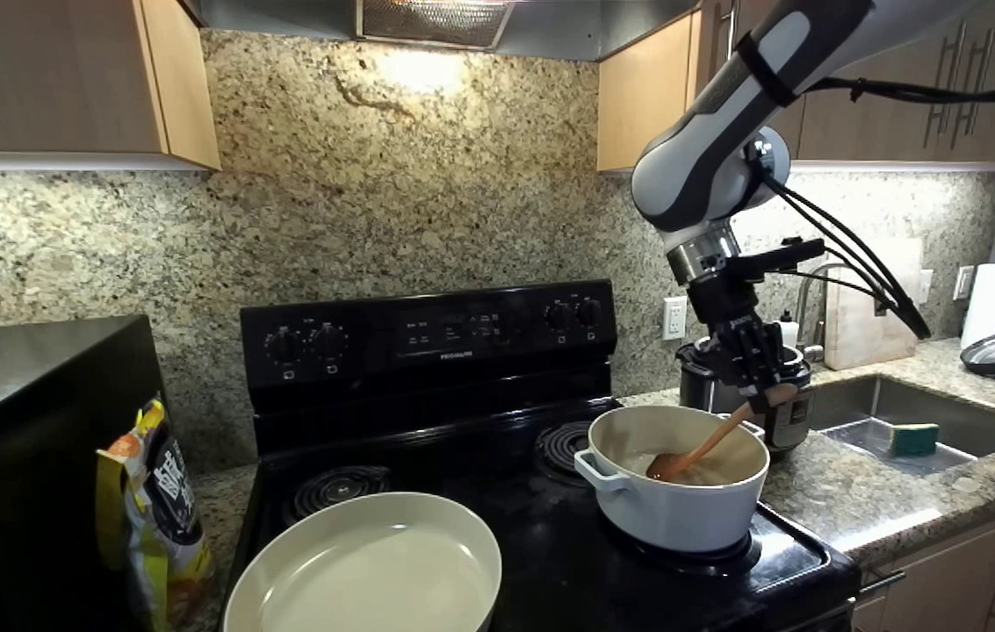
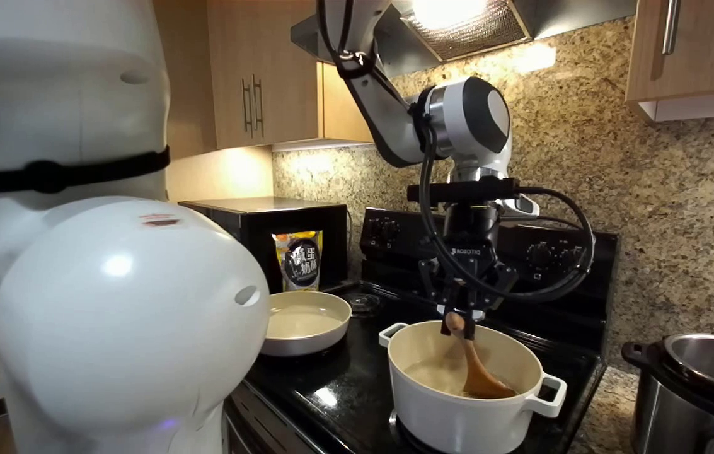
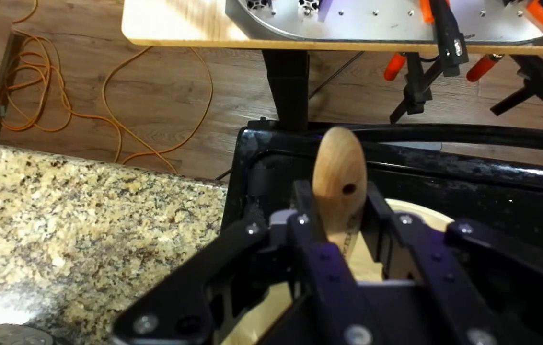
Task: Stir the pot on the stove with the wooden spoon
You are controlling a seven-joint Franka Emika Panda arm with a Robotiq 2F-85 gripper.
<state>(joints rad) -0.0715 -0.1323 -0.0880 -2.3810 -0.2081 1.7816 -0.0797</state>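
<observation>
On black stove [image 1: 541,562] | white pot [image 1: 677,516], cream inside | wooden spoon [image 1: 717,435], tilted, darker below | hand [image 2: 459,329] gripping it

I see the pot [image 1: 681,513], round and white with a cream inside and small handles, upright at the front of the black stove [image 1: 550,553] with its raised back panel. I have the spoon [image 2: 476,367], light brown wood, tilted inside the pot: head down in the brownish contents [image 2: 426,372], handle slanting up above the rim, a dark hole near its end.
</observation>
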